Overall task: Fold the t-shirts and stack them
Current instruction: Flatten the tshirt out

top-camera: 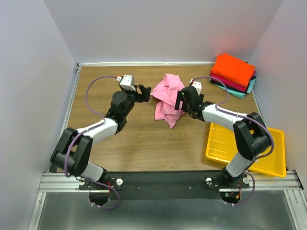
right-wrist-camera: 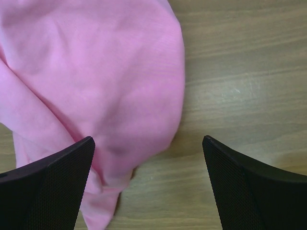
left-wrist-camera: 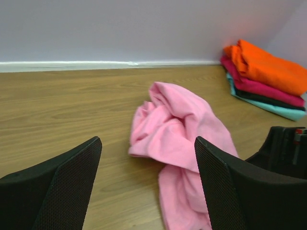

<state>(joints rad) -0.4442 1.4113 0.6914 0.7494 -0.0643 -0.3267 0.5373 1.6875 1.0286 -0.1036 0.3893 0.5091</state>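
A crumpled light pink t-shirt [top-camera: 166, 98] lies in a heap at the middle back of the table; it also shows in the left wrist view [left-wrist-camera: 182, 139] and the right wrist view [right-wrist-camera: 91, 81]. A stack of folded t-shirts [top-camera: 233, 74] sits in the far right corner, bright orange on top, crimson, dark and teal under it, also in the left wrist view [left-wrist-camera: 268, 79]. My left gripper [top-camera: 144, 91] is open and empty just left of the pink shirt. My right gripper [top-camera: 181, 99] is open and empty over the shirt's right edge.
A yellow plastic tray [top-camera: 247, 149] lies at the near right of the table. Walls close in the table at the back and sides. The wooden table [top-camera: 105, 139] is bare at the left and front.
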